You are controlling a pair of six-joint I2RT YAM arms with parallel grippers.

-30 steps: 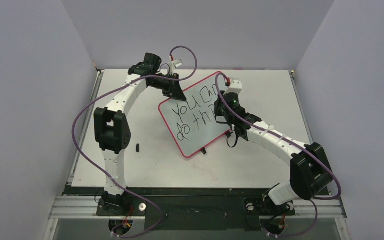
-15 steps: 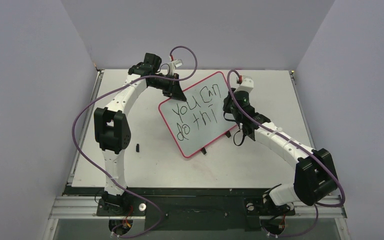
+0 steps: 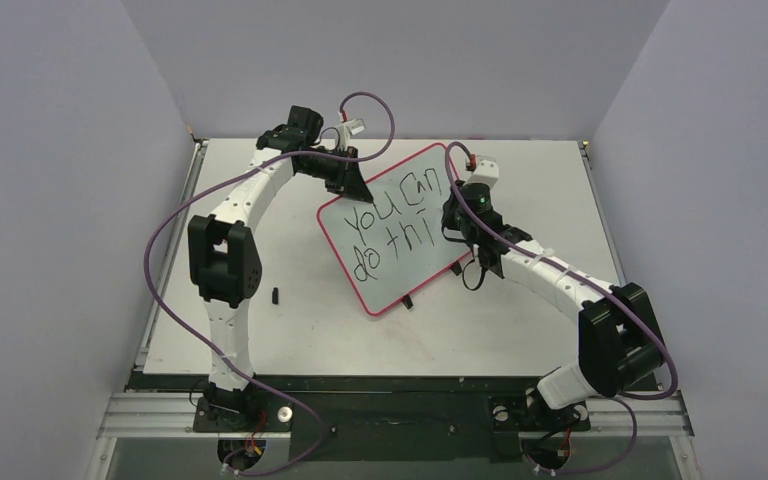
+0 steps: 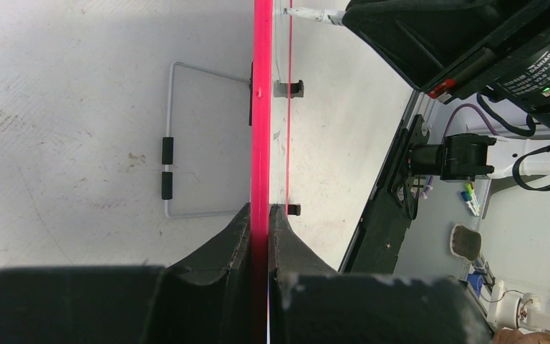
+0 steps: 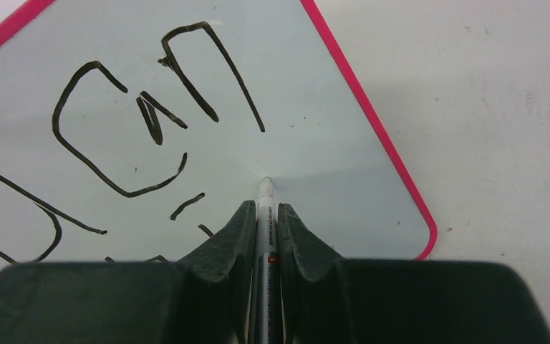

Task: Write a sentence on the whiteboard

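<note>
The whiteboard stands tilted on the table, white with a red rim. The sentence on it reads "YOU CAN" over "do thi" in black. My left gripper is shut on the board's upper left rim, and the rim shows between its jaws. My right gripper is at the board's right part, shut on a grey marker. The marker's tip is at the white surface, just right of the last strokes and below "CAN".
A small black cap lies on the table left of the board. A wire stand sticks out behind the board, and two black clips sit on its lower edge. Grey walls close in three sides.
My right gripper swung right off the letters, uncovering the "i" after "th", then came back a little left onto the board. The left arm and the board have not moved.
</note>
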